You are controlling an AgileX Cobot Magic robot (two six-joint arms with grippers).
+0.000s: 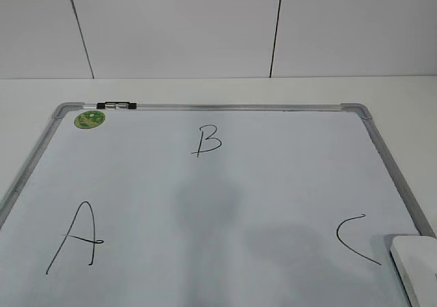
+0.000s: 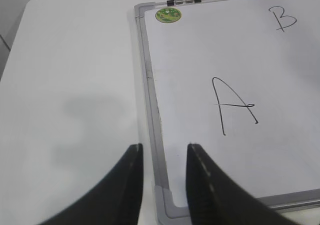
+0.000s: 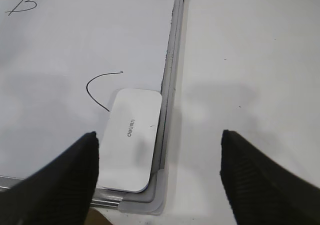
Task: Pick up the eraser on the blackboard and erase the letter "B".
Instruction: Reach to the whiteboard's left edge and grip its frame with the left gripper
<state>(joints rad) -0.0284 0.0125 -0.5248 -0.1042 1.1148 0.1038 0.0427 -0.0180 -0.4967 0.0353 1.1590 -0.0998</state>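
The blackboard [image 1: 225,205] is a pale bluish whiteboard with a silver frame, lying flat on the table. The black letter "B" [image 1: 206,140] is near its far middle; it also shows in the left wrist view [image 2: 283,18] and the right wrist view [image 3: 25,2]. The white eraser [image 3: 131,139] lies in the board's near right corner beside the "C" [image 3: 100,88]; it shows at the exterior view's lower right [image 1: 416,266]. My right gripper [image 3: 157,145] is open above the eraser and frame corner. My left gripper [image 2: 164,152] is open above the near left corner.
A large "A" [image 1: 76,237] is drawn at the board's near left. A round green sticker [image 1: 89,119] and a black-and-silver clip [image 1: 116,105] sit at the far left corner. White table [image 2: 70,85] surrounds the board; a white panelled wall stands behind.
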